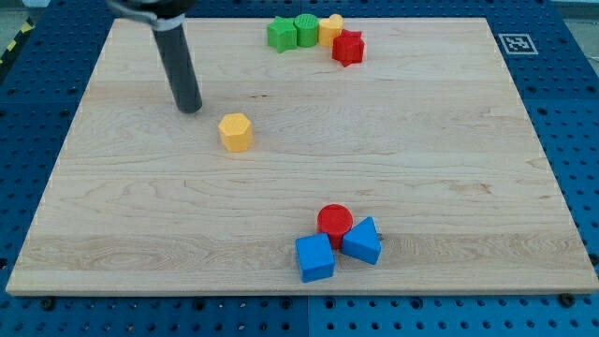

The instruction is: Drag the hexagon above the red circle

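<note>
A yellow hexagon lies on the wooden board left of the middle. A red circle lies near the view's bottom, right of centre, touching two blue blocks. My tip rests on the board up and to the left of the yellow hexagon, a short gap away from it. The red circle is far off to the lower right of the hexagon.
A blue cube and a blue triangular block sit just below the red circle. At the view's top a green star, a green round block, a yellow block and a red star cluster together.
</note>
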Available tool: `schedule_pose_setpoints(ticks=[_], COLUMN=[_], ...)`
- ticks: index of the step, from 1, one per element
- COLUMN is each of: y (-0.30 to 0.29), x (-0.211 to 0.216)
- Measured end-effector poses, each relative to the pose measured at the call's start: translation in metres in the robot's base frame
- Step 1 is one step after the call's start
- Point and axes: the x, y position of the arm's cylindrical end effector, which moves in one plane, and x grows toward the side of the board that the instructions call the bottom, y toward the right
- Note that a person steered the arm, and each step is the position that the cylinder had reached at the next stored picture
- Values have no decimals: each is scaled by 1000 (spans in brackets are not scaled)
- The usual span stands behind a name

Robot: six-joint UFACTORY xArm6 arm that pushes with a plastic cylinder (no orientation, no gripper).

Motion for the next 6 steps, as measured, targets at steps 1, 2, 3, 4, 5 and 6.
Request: schedule_pose_setpoints(ticks=[1, 2, 3, 4, 5, 6], y=[34, 80, 94, 104, 132, 134], x=[35, 31, 26, 48, 38, 6])
